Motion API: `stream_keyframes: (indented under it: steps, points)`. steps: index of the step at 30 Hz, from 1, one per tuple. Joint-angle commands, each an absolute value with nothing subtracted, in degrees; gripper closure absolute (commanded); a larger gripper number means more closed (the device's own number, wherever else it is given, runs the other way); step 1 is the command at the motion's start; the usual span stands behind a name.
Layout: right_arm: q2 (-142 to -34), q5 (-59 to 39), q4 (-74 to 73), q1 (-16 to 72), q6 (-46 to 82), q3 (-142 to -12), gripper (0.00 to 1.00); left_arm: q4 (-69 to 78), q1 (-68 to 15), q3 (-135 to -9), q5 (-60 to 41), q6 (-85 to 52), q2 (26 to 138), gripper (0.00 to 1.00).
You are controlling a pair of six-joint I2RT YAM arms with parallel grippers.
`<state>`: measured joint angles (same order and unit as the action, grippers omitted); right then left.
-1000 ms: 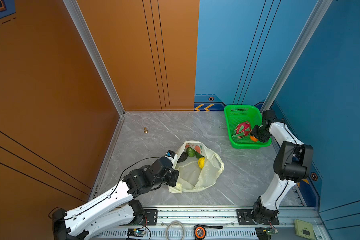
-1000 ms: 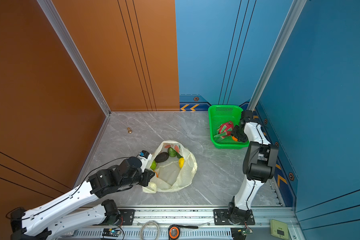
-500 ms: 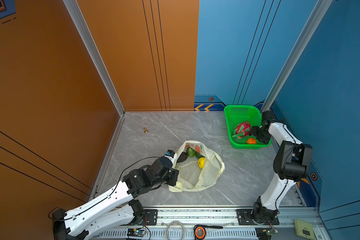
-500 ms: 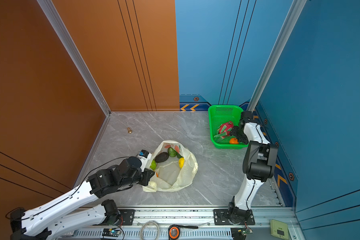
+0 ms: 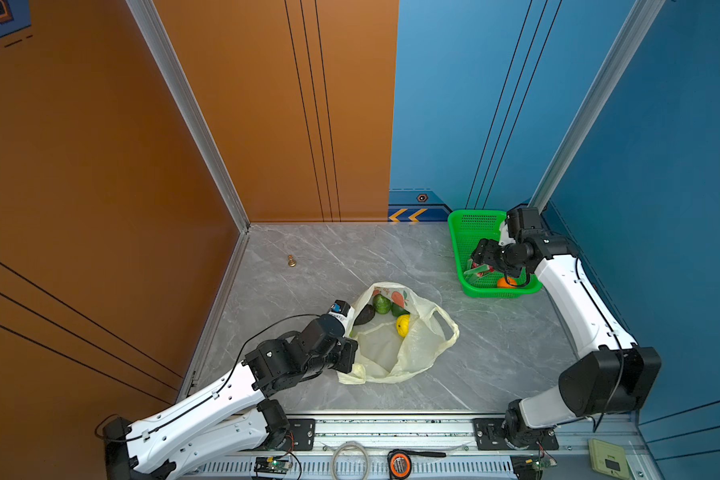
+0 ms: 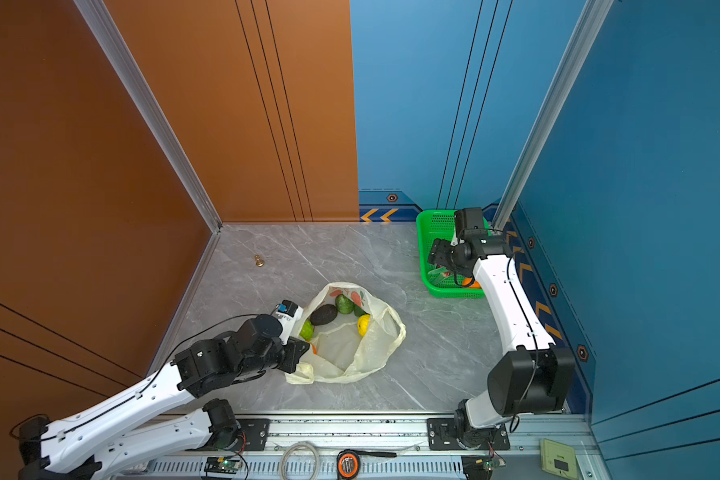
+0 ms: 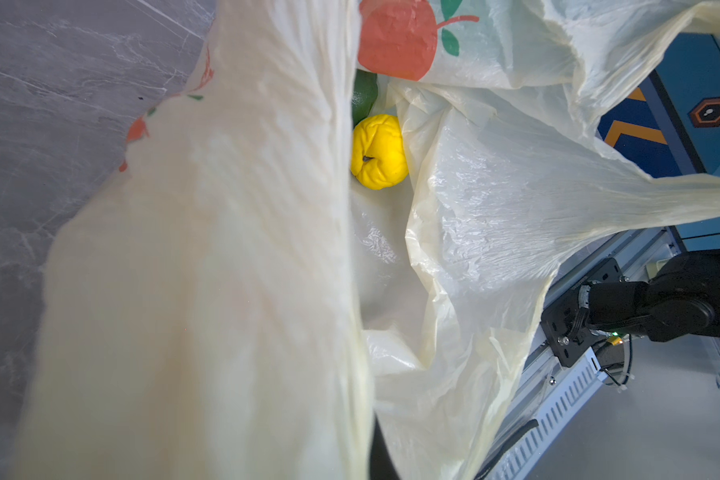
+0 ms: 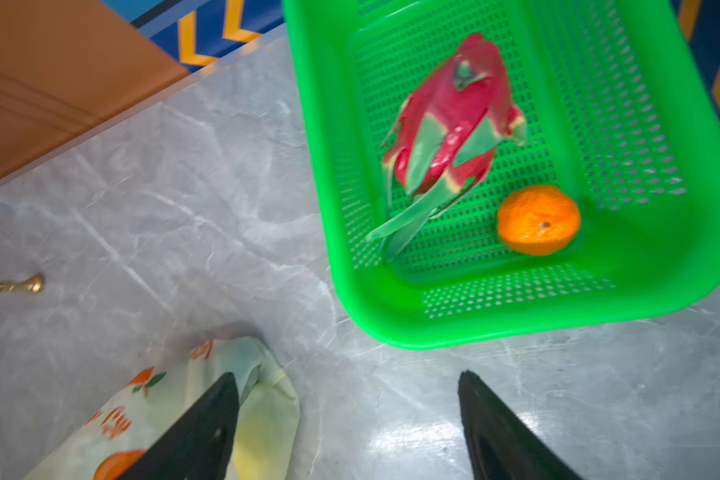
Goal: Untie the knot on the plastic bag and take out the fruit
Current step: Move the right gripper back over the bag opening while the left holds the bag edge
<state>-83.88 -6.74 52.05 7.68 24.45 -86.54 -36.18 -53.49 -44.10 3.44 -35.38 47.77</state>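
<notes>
Left fingers [image 5: 349, 353] closed on the plastic bag [image 5: 412, 353] rim, lower centre in both top views. Right fingers [image 8: 200, 428] spread, empty; orange [image 8: 538, 219] lies apart, inside the green basket [image 8: 433, 336].

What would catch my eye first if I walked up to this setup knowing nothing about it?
Probably the bright green basket in the far right corner, holding a pink-green dragon fruit and an orange. Next comes the pale plastic bag lying open mid-floor, with a yellow lemon, a dark avocado and a green fruit showing inside. A tiny brass figure sits alone toward the far left.
</notes>
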Motion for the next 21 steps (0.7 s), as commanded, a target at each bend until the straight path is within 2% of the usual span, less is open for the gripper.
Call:
stream_keyframes:
  steps: [1,7,13,21]
  points:
    - [-80.2,-8.4,58.4,13.8,28.3,-88.1,0.19,-36.0,-54.2,-45.7,4.6,-34.2,46.7,1.00]
    - [-77.2,-7.1,59.8,28.0,34.1,-90.4,0.19,-36.2,-54.3,-45.4,4.3,-33.4,46.0,1.00]
    - [-78.9,-3.3,58.9,43.5,38.7,-92.2,0.20,-36.3,-54.3,-45.4,3.8,-33.2,46.1,1.00]
    - [-84.2,-0.8,55.1,55.3,38.5,-89.6,0.22,-36.3,-54.3,-45.6,3.7,-32.9,45.9,1.00]
